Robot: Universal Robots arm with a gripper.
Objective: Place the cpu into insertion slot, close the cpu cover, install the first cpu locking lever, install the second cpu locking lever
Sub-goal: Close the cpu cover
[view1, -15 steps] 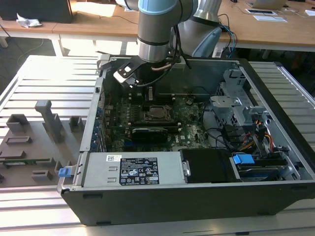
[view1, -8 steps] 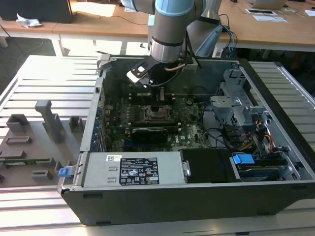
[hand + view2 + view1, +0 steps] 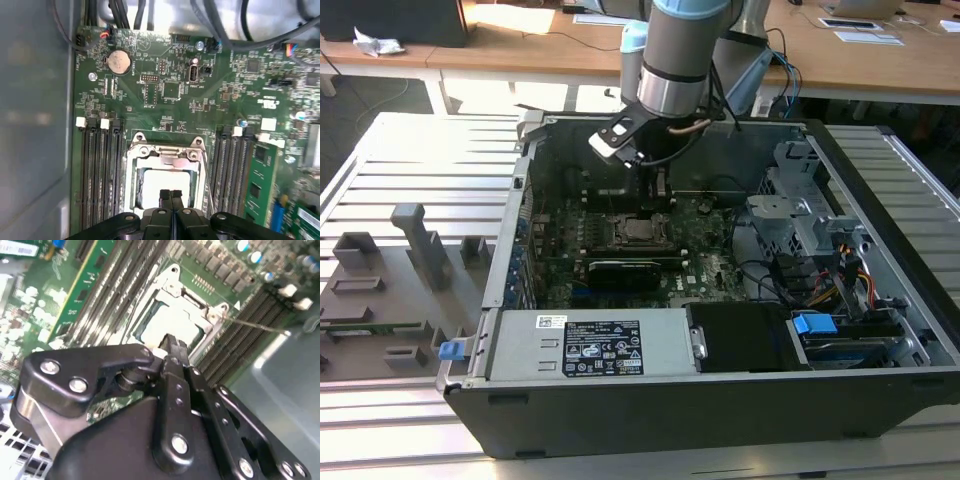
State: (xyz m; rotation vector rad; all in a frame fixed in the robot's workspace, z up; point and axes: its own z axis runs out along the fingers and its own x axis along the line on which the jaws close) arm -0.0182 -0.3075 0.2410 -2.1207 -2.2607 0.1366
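You are looking at an open computer case (image 3: 650,410) lying on a grey slatted desk (image 3: 400,150). A grey tray of moulded holders (image 3: 380,290) is sitting just beside the case on the exterior view's left. Behind it, long wooden desks (image 3: 520,45) are running across the room, sunlight is falling on them, and a few papers (image 3: 865,35) are lying on top. The arm is reaching down into the case, and the gripper (image 3: 170,194) is hanging right over the insertion slot (image 3: 638,228) in the green motherboard (image 3: 170,90). Its fingers (image 3: 174,346) are pressed together, gripping nothing. In both wrist views the cpu (image 3: 162,181) is sitting inside the slot, its pale top showing just beyond the fingertips. The cpu cover (image 3: 165,152) is lying down around it, framing the chip. In the second wrist view a thin metal lever (image 3: 255,325) is sticking out from one corner of the socket across the memory slots (image 3: 240,335). Whether it is latched, you cannot tell. A coin battery (image 3: 119,61) is sitting further up the board, well apart from the socket.
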